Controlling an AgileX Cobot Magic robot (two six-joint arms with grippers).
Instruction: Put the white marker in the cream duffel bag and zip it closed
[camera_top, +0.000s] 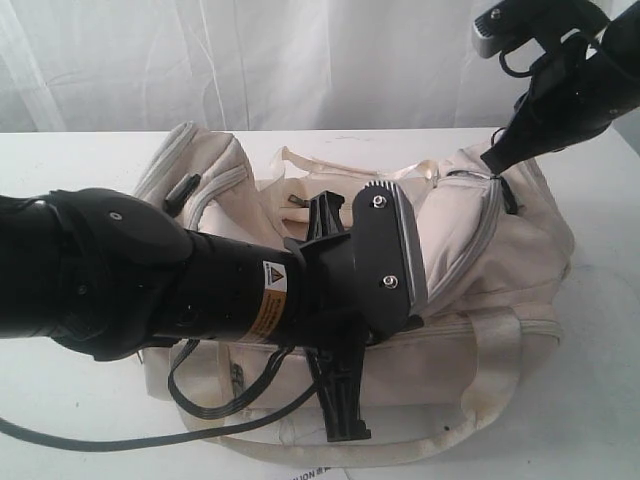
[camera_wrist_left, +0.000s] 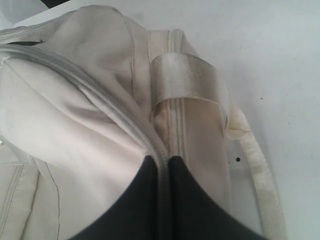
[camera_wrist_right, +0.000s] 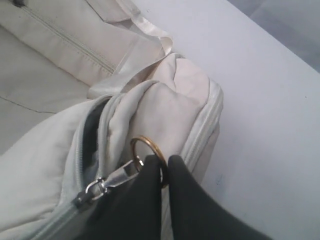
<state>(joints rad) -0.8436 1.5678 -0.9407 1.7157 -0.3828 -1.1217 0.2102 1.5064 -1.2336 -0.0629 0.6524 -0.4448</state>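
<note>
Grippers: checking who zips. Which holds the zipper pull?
The right gripper: it pinches the zipper pull by the brass ring; the left gripper clamps a seam on the bag.

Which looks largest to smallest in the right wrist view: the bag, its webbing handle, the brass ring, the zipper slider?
1. cream duffel bag
2. webbing handle
3. brass ring
4. zipper slider

Matt cloth: cream duffel bag (camera_top: 465, 225); glossy: webbing handle (camera_wrist_left: 185, 77); metal: ring (camera_wrist_right: 146, 138).
</note>
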